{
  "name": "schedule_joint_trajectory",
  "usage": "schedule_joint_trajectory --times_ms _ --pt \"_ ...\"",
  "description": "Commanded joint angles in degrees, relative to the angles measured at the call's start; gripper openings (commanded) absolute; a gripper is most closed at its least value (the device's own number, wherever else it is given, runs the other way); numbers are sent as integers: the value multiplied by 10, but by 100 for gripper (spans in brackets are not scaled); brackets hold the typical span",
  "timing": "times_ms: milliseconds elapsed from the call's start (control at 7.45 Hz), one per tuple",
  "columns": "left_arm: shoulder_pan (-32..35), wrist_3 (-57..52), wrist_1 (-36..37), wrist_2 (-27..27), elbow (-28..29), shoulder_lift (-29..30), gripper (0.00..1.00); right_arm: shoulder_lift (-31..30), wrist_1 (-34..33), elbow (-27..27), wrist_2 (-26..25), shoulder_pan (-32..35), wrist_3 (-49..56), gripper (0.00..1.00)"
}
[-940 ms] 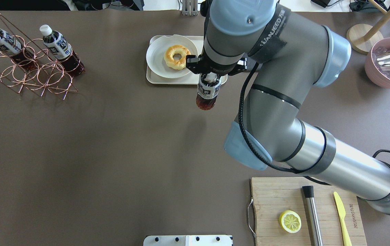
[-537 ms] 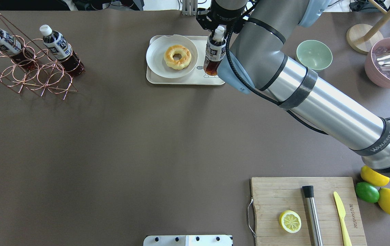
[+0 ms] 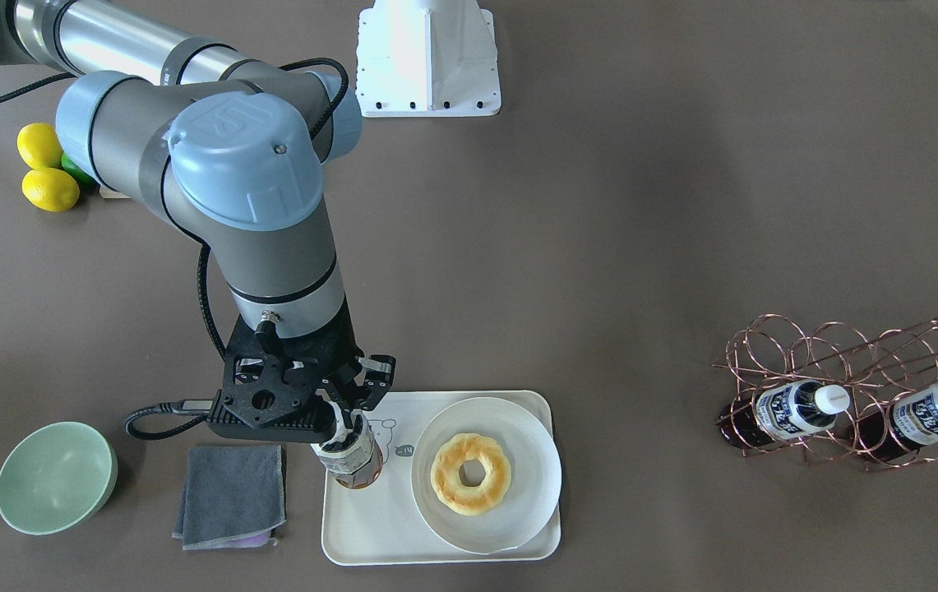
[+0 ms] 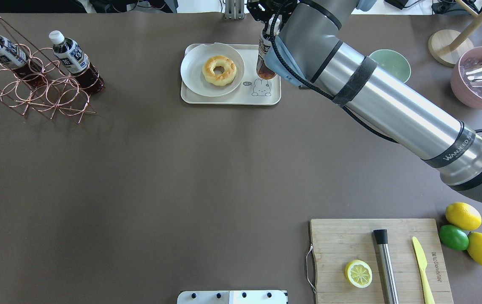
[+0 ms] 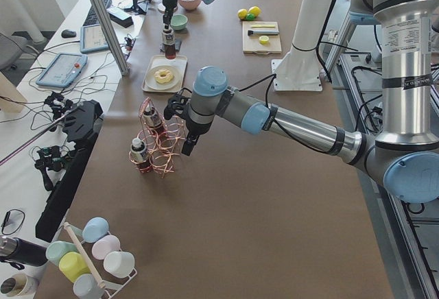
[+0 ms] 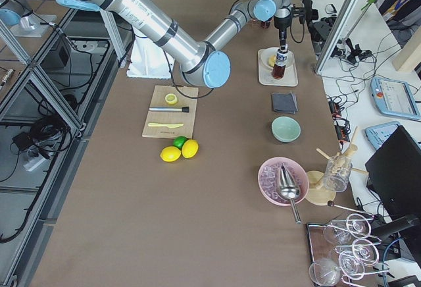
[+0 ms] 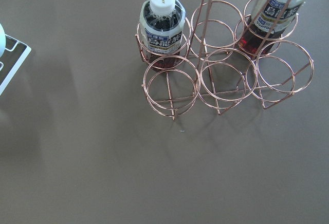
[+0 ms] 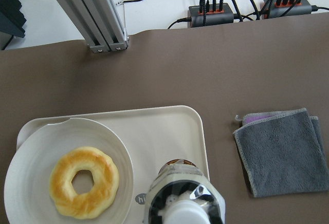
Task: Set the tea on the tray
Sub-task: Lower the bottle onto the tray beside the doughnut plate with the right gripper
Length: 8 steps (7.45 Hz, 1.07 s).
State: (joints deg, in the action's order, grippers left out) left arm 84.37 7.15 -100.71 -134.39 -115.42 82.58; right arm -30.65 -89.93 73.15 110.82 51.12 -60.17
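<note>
Surface: brown table (image 4: 139,190), seen from above and from both ends.
Tray (image 4: 232,100): cream, rounded corners, at the table's far edge, about midway along it.
Tea (image 3: 351,462): clear bottle of dark reddish-brown drink, upright at the tray's right end. It is between the plate and the right rim, just beyond the line-drawn bear (image 4: 261,88). I cannot tell whether its base rests on the tray.
Right gripper (image 3: 341,423): mine, pointing down over the tray, fingers closed on the tea at its white cap and neck.
Left gripper (image 5: 186,147): mine, hanging just beside the copper rack. I cannot tell how wide my fingers stand.
Plate (image 3: 530,460): round, white, on the tray's left half, carrying a glazed doughnut (image 3: 469,474).
Copper rack (image 4: 38,90): wire rings, near the far left corner, holding two alike bottles (image 4: 72,55) (image 4: 2,48), tilted.
Grey cloth (image 3: 230,493): folded, just off the tray's right rim.
Green bowl (image 3: 53,477): further right, along the far edge.
Cutting board (image 4: 338,253): wooden, at the near edge towards the right corner, with a lemon half (image 4: 358,273).
</note>
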Motion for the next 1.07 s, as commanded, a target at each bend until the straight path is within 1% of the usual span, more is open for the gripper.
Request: schedule_joint_trajectory --times_ms 0,134,403,940 --pt "3 1 -18 -1 -10 -22 97 7 18 -26 1 -1 -2 0" --pt "3 1 -21 -1 -9 -23 97 6 31 -32 1 -1 -2 0" --pt "3 1 -21 -1 -9 -23 97 3 32 -38 11 -3 4 0" --pt "2 1 -23 -1 -6 -16 97 1 32 -40 12 -3 4 0"
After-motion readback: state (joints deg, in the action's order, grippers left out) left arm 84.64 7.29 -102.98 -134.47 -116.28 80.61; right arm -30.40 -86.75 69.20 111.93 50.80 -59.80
